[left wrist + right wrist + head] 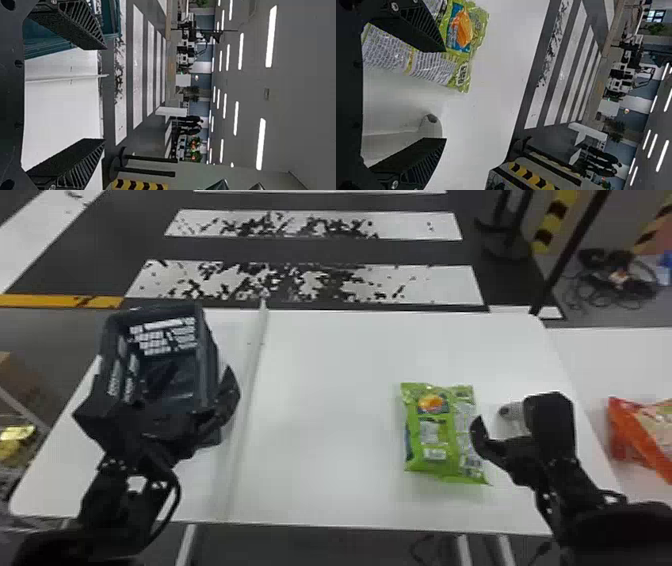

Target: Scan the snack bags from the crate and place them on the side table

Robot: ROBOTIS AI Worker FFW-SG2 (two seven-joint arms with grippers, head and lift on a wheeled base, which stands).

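While I watched, the white counter (325, 355) stretched before the robot, with a second white side table (590, 355) at its right. On the counter's left part stood the dark, open crate (209, 340), its long axis running away from the robot. On the side table lay an orange snack bag (645, 435), cut off by the head view's edge, so I couldn't tell its full direction. The green snack bag (442, 440) lay flat on the counter, right of centre, its long axis running near to far, near end angled slightly right, orange picture at the far end. The right arm reached in forward and leftward, its tool (512, 409) spread open just beside the green bag's right side. The left tool (197, 374), also open, hung over the crate's near right part, its arm angled forward. A small pale object (505, 412) with a dark end sat near the right tool.
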